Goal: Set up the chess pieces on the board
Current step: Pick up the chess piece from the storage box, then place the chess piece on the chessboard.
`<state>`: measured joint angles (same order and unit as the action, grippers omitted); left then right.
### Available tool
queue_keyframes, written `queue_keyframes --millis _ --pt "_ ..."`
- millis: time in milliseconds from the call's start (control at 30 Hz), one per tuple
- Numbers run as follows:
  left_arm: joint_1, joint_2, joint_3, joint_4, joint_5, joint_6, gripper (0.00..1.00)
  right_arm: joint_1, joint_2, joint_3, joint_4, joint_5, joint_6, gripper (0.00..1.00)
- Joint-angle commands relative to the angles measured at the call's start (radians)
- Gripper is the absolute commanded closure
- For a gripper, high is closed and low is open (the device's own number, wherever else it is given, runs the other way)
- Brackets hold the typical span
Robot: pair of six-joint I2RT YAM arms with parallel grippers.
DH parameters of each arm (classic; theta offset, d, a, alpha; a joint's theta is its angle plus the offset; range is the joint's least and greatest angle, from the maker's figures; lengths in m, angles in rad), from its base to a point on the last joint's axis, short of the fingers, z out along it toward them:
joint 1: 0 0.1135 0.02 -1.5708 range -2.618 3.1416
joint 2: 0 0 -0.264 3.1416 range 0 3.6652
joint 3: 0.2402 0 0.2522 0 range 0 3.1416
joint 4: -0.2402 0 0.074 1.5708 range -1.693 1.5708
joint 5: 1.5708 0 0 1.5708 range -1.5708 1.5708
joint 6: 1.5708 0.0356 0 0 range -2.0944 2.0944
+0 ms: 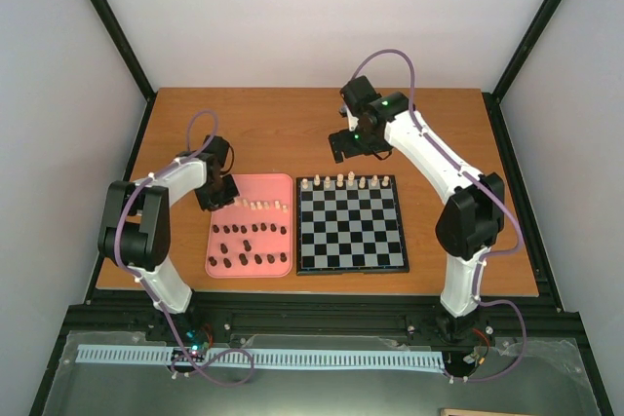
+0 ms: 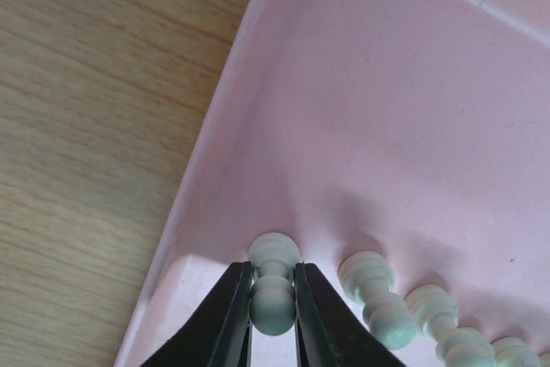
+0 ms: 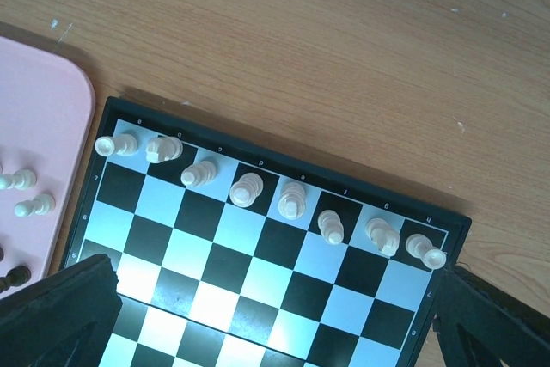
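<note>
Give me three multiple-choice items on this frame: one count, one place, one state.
1. How many cream pieces stand on the board's far row? A six; B eight; C four.
2. Where do the dark brown pieces lie? A on the board's near row; B mixed into its far row; C in the pink tray.
3. The left gripper is: A shut on a cream pawn; B wide open; C shut on nothing.
Key: 1 B, the right wrist view shows eight in a line. 2 C, the top view shows them all in the tray beside the board. 3 A, its fingers press both sides of the pawn near the tray's corner.
</note>
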<state>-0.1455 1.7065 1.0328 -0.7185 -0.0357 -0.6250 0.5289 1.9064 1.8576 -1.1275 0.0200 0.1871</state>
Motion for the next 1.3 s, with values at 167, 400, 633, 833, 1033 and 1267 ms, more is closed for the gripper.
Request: queue_keyframes --millis 167,400,633,833,1033,1267 --pt "0.011 0.002 0.055 0.004 -0.038 0.044 0.88 0.002 0.035 0.046 -0.010 -0.010 -0.005 0.01" --pt "0.011 -0.073 0.106 -0.066 0.013 0.094 0.94 0.002 0.030 0.048 -0.010 0.001 -0.005 0.01" --pt "-0.094 -0.136 0.253 -0.202 0.101 0.201 0.90 -0.003 0.032 0.048 0.004 -0.001 -0.001 0.01" --pt "-0.278 -0.084 0.336 -0.252 0.170 0.218 0.89 -0.024 0.026 0.048 0.013 0.000 0.006 0.00" --pt "-0.373 -0.035 0.371 -0.230 0.150 0.151 0.89 -0.064 -0.003 0.015 0.024 0.000 0.000 0.00" --pt "-0.446 0.054 0.415 -0.162 0.081 0.064 0.88 -0.107 -0.041 -0.059 0.051 -0.011 -0.016 0.00"
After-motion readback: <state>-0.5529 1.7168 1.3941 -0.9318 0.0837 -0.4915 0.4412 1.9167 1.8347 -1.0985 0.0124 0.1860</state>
